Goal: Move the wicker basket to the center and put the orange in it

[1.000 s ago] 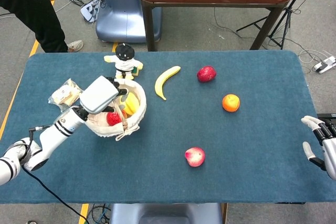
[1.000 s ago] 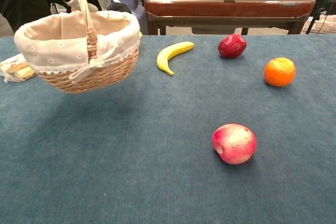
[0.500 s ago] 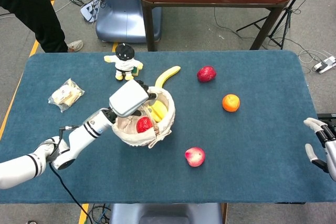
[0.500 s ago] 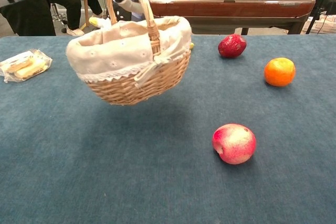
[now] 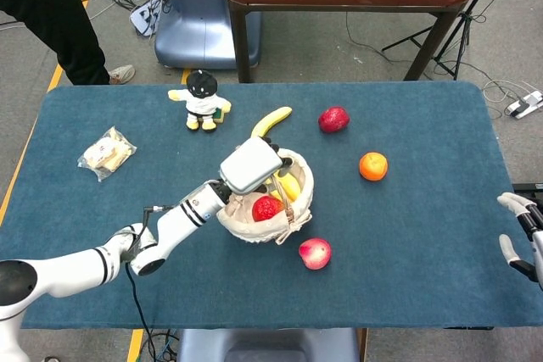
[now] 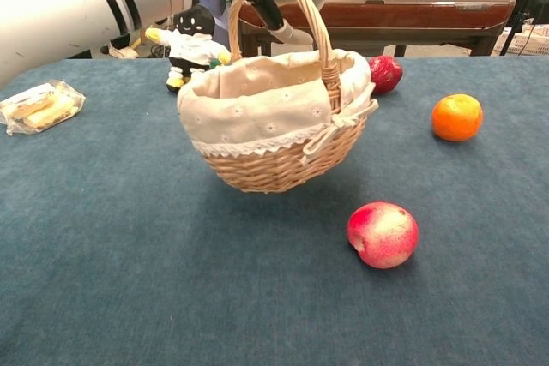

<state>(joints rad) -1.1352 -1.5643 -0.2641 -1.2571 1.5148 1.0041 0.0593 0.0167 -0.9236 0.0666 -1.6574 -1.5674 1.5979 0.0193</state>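
Carried by the left hand (image 5: 252, 164), fingers wrapped round the handle, wicker basket (image 6: 276, 130) hanging tilted just under the hand, clear of the tabletop (image 6: 129, 280). Best levelled, then lowered straight down, short of the peach (image 6: 382, 234) just beside. Red and yellow fruit already inside. Orange (image 5: 372, 165) well off toward the right hand (image 5: 524, 233), spread and idle at the tabletop edge.

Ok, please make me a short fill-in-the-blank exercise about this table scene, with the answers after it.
1. The left hand holds the basket by its ____.
2. The orange lies on the ____, not in the basket.
3. The basket's cloth lining is ____ in colour.
4. The right hand holds ____.

Missing words: handle; table; white; nothing
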